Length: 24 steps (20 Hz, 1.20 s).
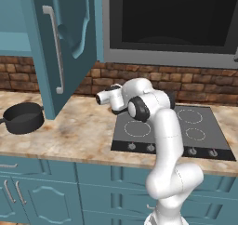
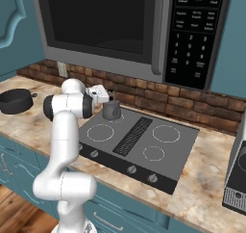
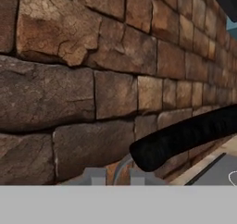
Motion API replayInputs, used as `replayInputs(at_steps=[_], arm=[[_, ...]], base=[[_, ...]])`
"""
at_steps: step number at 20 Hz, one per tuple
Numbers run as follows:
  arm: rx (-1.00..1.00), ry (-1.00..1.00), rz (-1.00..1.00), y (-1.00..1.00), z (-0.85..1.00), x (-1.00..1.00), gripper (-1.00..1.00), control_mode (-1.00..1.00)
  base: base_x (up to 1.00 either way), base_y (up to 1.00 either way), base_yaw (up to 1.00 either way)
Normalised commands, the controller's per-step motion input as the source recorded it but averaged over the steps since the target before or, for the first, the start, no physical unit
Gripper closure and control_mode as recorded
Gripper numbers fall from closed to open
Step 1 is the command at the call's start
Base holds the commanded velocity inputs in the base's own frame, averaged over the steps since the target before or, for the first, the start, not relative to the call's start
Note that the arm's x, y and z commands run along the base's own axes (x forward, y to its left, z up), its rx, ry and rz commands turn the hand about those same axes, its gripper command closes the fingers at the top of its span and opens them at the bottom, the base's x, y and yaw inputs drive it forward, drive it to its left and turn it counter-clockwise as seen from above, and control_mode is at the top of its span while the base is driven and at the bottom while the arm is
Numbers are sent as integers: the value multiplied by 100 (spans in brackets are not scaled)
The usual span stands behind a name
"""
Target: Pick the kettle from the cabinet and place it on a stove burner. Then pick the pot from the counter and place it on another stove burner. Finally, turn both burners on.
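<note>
On the beige marbled stone desk (image 2: 206,179), the flat dark-grey cooktop (image 2: 139,140) carries a dark-grey kettle (image 2: 111,110) at its far left, brown brick wall (image 2: 158,96) behind, tool (image 3: 115,177) jaws narrow.

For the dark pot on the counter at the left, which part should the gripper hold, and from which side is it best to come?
Probably the rim of the pot, taken from above. The pot is wide and low and stands upright with its mouth open, so one finger could go inside the wall and one outside. Its side handle looks small and sticks out flat, a harder target. The open cabinet door hangs close beside it.
</note>
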Motion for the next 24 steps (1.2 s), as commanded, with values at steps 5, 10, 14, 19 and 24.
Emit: replayInputs(at_steps=[5,10,14,19,24], arm=[[0,-8,0,0,-13,0,-100,-100],[0,-8,0,0,-13,0,-100,-100],[0,-5,0,0,-16,0,-100,-100],[0,-2,0,1,-17,0,-100,-100],[0,0,0,11,-13,0,-100,-100]], base=[[0,0,0],[0,0,0],[0,0,0],[0,0,0],[0,0,0]])
